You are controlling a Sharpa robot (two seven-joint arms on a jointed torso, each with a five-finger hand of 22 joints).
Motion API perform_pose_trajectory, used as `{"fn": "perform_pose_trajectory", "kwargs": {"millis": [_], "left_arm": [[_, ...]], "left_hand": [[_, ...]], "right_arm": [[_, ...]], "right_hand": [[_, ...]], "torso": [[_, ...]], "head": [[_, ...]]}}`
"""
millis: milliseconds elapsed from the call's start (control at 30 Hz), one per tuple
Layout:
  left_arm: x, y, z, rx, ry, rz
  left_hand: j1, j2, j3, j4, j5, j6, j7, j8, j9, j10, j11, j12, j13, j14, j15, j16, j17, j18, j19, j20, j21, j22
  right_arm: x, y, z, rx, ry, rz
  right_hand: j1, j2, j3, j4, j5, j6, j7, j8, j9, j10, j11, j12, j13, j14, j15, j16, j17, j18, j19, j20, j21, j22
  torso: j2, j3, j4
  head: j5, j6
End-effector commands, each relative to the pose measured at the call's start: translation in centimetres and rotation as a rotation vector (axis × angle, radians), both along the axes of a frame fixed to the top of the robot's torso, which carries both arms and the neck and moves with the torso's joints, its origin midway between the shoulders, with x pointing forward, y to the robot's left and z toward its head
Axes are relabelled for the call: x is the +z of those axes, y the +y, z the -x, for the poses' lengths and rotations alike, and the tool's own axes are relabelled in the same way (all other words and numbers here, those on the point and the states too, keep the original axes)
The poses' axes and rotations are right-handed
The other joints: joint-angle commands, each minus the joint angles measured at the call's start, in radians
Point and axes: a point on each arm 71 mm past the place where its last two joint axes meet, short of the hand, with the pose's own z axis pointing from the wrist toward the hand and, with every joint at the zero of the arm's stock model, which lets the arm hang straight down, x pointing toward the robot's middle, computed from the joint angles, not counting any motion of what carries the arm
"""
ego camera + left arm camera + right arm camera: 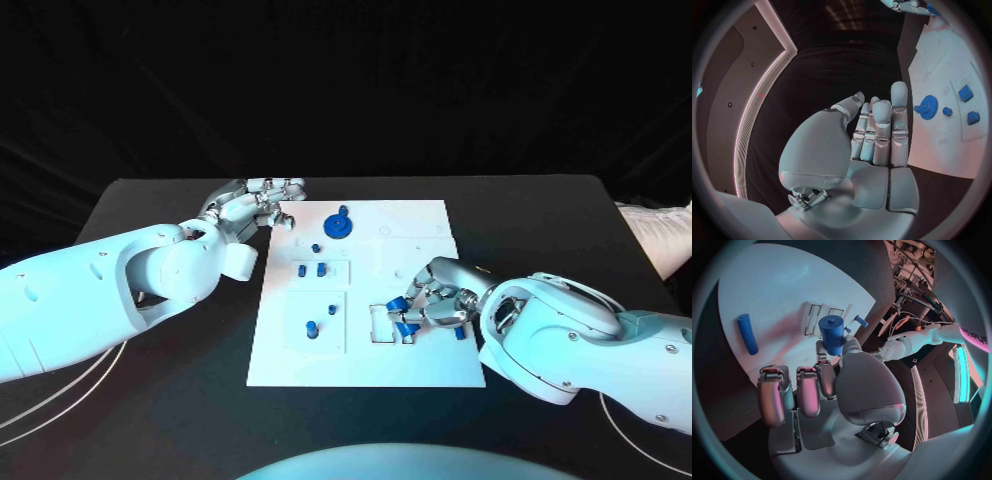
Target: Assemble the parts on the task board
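Right hand (826, 390) fingers pinch blue cylinder part (832, 333); left hand (857, 150) fingers straight.

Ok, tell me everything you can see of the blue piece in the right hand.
The blue cylinder is a short, stout peg of matte, plastic-looking material with a flat round end face. The right hand pinches it between the thumb and a finger, the other fingers partly curled beside it. It is held over the task board, at the board's near right part by an outlined slot. Whether its lower end touches the board cannot be told. A longer blue rod lies loose on the board, apart from it.
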Motion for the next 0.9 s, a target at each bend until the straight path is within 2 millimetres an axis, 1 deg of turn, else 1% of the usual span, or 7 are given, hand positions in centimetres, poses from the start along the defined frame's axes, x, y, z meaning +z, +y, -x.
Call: {"fn": "perform_pose_trajectory", "kwargs": {"millis": [33,200,300,367,667,800,900], "left_arm": [[0.1,-0.3,0.1,-0.023,-0.007,0.007],[0.1,-0.3,0.1,-0.024,-0.007,0.007],[0.1,-0.4,0.1,-0.025,-0.007,0.008],[0.1,-0.4,0.1,-0.025,-0.007,0.007],[0.1,-0.4,0.2,-0.025,-0.007,0.008],[0.1,-0.3,0.2,-0.025,-0.007,0.007],[0.1,-0.3,0.2,-0.025,-0.006,0.007]], "left_hand": [[0.009,0.002,-0.005,0.000,0.000,-0.006,0.002,0.006,-0.001,-0.010,0.000,0.004,0.001,-0.005,0.001,-0.003,-0.002,0.016,-0.007,0.002,-0.004,-0.001],[0.009,0.002,-0.005,0.000,0.000,-0.006,0.002,0.006,-0.001,-0.010,0.000,0.004,0.001,-0.005,0.001,-0.003,-0.002,0.016,-0.007,0.002,-0.004,-0.001],[0.009,0.002,-0.005,0.000,0.000,-0.006,0.002,0.006,-0.001,-0.010,0.000,0.004,0.001,-0.005,0.001,-0.003,-0.002,0.016,-0.007,0.002,-0.004,-0.001],[0.009,0.002,-0.005,0.000,0.000,-0.006,0.002,0.006,-0.001,-0.010,0.000,0.004,0.001,-0.005,0.001,-0.003,-0.002,0.016,-0.007,0.002,-0.004,-0.001],[0.009,0.002,-0.005,0.000,0.000,-0.006,0.002,0.006,-0.001,-0.010,0.000,0.004,0.001,-0.005,0.001,-0.003,-0.002,0.016,-0.007,0.002,-0.004,-0.001],[0.009,0.002,-0.005,0.000,0.000,-0.006,0.002,0.006,-0.001,-0.010,0.000,0.004,0.001,-0.005,0.001,-0.003,-0.002,0.016,-0.007,0.002,-0.004,-0.001],[0.009,0.002,-0.005,0.000,0.000,-0.006,0.002,0.006,-0.001,-0.010,0.000,0.004,0.001,-0.005,0.001,-0.003,-0.002,0.016,-0.007,0.002,-0.004,-0.001]], "right_arm": [[-0.7,0.4,0.1,0.014,0.081,0.023],[-1.1,1.0,0.0,0.026,0.102,0.028],[-1.3,1.2,-0.1,0.027,0.096,0.031],[-1.3,1.3,-0.2,0.029,0.091,0.036],[-1.6,1.8,-0.4,0.049,0.082,0.057],[-1.6,1.7,-0.5,0.052,0.066,0.072],[-1.6,1.7,-0.6,0.058,0.053,0.083]], "right_hand": [[0.028,0.045,-0.005,0.002,-0.007,0.020,-0.015,0.002,0.042,0.009,-0.002,-0.004,0.043,0.083,-0.007,0.004,0.160,-0.016,0.069,-0.007,0.005,0.212],[0.009,0.053,-0.013,0.002,-0.013,0.025,-0.017,0.004,0.049,0.011,-0.004,-0.005,0.044,0.083,-0.008,0.005,0.162,-0.016,0.070,-0.008,0.007,0.214],[-0.019,0.062,-0.026,0.001,-0.046,0.031,-0.020,0.007,0.056,0.015,-0.006,-0.004,0.045,0.083,-0.010,0.006,0.163,-0.017,0.071,-0.009,0.008,0.216],[-0.027,0.067,-0.031,0.001,-0.056,0.032,-0.021,0.007,0.060,0.016,-0.007,-0.004,0.046,0.083,-0.010,0.006,0.164,-0.017,0.072,-0.009,0.008,0.216],[-0.046,0.071,-0.045,0.001,-0.081,0.036,-0.024,0.009,0.070,0.014,-0.010,-0.016,0.037,0.083,-0.013,0.005,0.163,-0.017,0.072,-0.011,0.008,0.216],[-0.069,0.077,-0.063,0.001,-0.129,0.045,-0.028,0.015,0.081,0.019,-0.012,-0.012,0.043,0.083,-0.015,0.004,0.160,-0.016,0.071,-0.013,0.007,0.216],[-0.098,0.080,-0.092,0.001,-0.214,0.054,-0.033,0.023,0.099,0.027,-0.017,0.004,0.060,0.082,-0.019,0.003,0.159,-0.016,0.071,-0.017,0.007,0.215]], "torso": [[0.001,0.0004,-0.0015],[0.000,0.0005,-0.0006],[0.001,0.0011,-0.0011],[0.000,0.0015,-0.0011],[0.001,0.0017,-0.0014],[0.001,0.0011,-0.0012],[0.000,0.0012,-0.0014]], "head": [[0.003,0.001],[0.003,0.000],[0.004,0.001],[0.005,0.000],[0.006,-0.001],[0.006,-0.001],[0.004,-0.002]]}}
